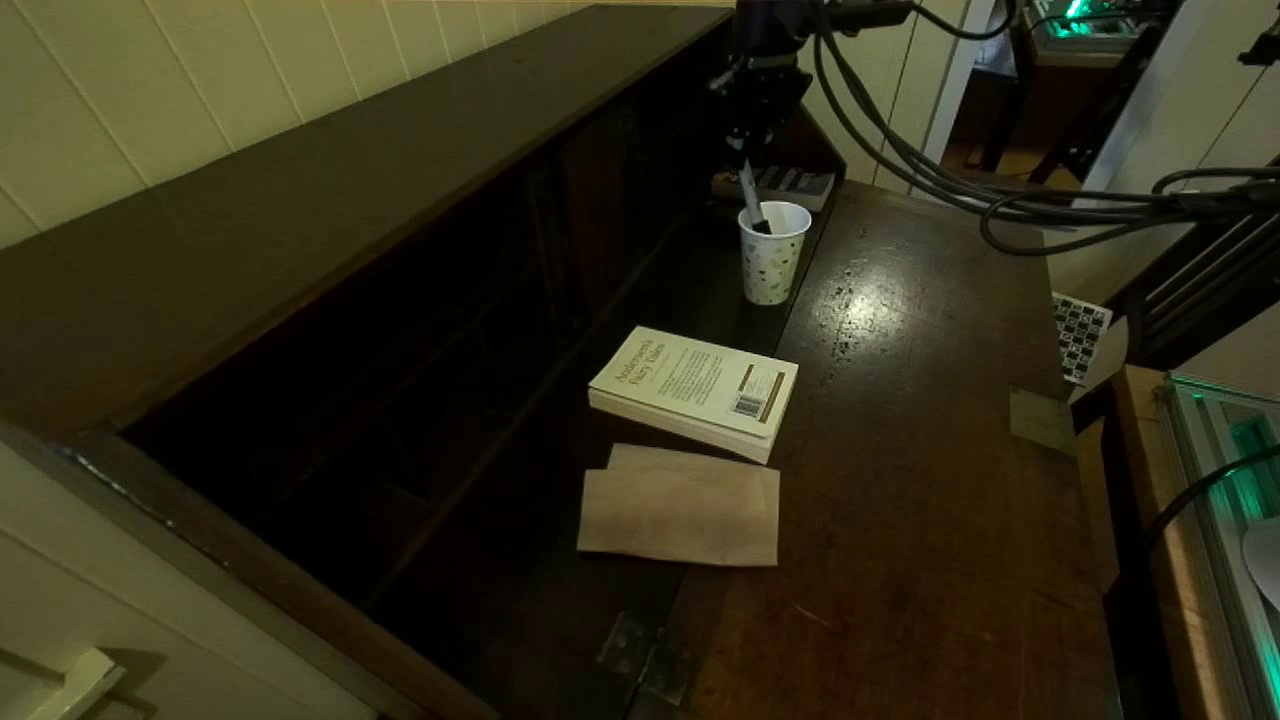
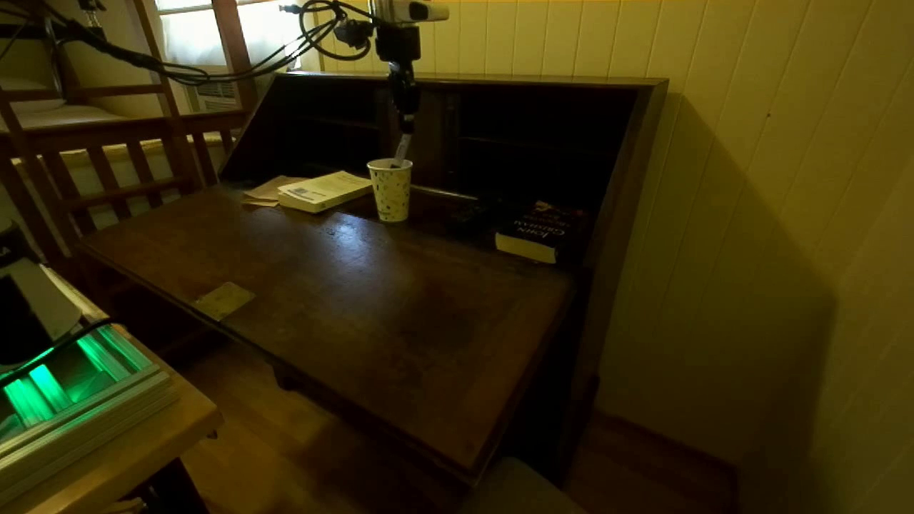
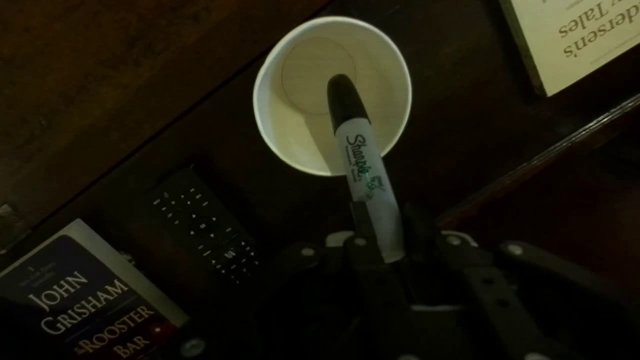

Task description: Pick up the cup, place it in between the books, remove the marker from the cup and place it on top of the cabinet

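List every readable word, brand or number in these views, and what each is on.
"Andersen's Fairy Tales" on the white book
"Sharpie" on the marker
"JOHN GRISHAM" on the dark book
"THE ROOSTER BAR" on the dark book
Too small or blurred: white book's and marker's fine print, key labels on the remote.

The tool (image 3: 385,215) is black; the marker (image 3: 359,150) in it, whitish-grey with dark script and a black cap. Under the tool, the white cup (image 1: 772,268) is scattered with dark and tan flecks. Farther from it, the cream book (image 1: 695,385) carries dark print, the navy book (image 3: 85,295) pale lettering. The cabinet (image 1: 380,180) is dark brown.
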`<state>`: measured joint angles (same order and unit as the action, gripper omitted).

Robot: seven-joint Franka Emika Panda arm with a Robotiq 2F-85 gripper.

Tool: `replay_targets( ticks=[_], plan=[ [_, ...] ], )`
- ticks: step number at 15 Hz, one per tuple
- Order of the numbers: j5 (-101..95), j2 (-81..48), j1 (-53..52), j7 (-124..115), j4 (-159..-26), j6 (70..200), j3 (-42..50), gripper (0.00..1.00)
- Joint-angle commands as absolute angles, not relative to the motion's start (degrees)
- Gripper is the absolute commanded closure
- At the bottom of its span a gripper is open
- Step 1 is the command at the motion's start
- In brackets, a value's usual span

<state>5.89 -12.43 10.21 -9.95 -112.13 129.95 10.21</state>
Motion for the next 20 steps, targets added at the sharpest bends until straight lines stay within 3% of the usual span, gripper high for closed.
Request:
replay_targets(
  ticks=[1,20],
  plan=[
    [4.7,-9.4,10.1,-8.4,-112.7,129.4,10.2,0.94],
    [4.6,-2.7,10.1,-0.4,-108.5,128.8,9.6,0.94]
  ],
)
